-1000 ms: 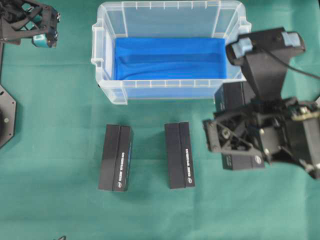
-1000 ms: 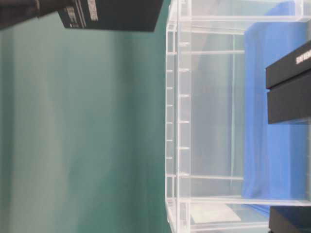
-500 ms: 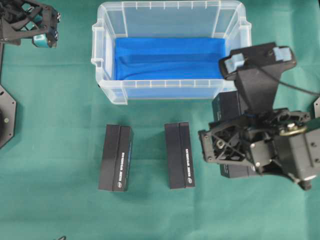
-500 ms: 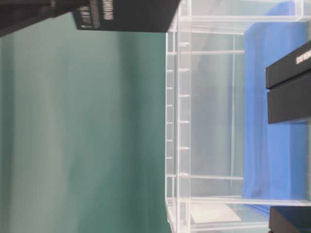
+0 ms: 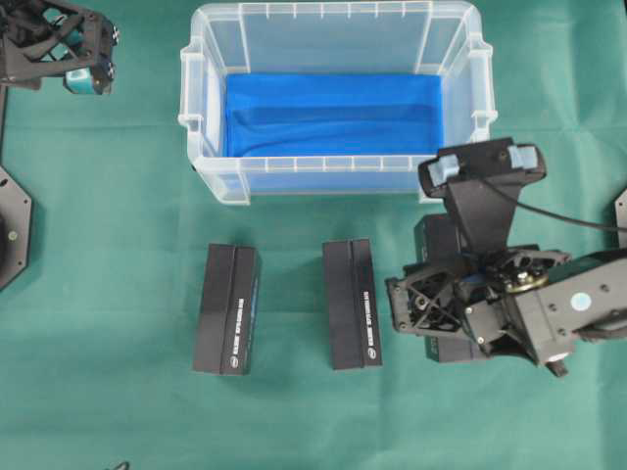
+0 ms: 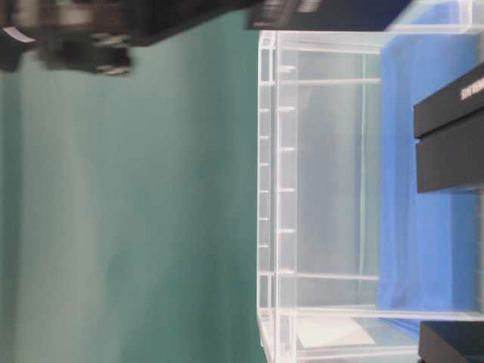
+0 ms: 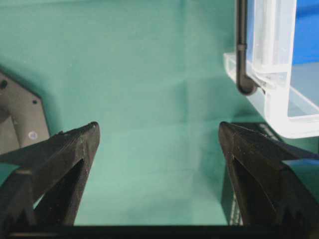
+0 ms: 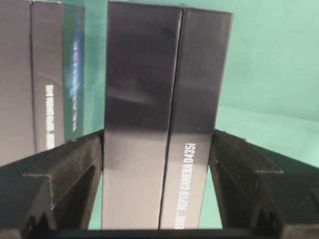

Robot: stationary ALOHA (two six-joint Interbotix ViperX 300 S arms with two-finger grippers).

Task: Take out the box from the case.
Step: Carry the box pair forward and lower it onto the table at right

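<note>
Third box out, ready to set down.
Right claw point(image 8: 158, 174) clamps the long black cardboard box point(image 8: 164, 119) across its width, outside the clear plastic case point(image 5: 211, 181); left claw point(image 7: 157, 149) gapes empty, far off.

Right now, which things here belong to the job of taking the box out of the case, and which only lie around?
Job: case; box, clamped in right gripper, outside the case.

Around: blue cloth; left box; middle box; left gripper, open; green mat.
</note>
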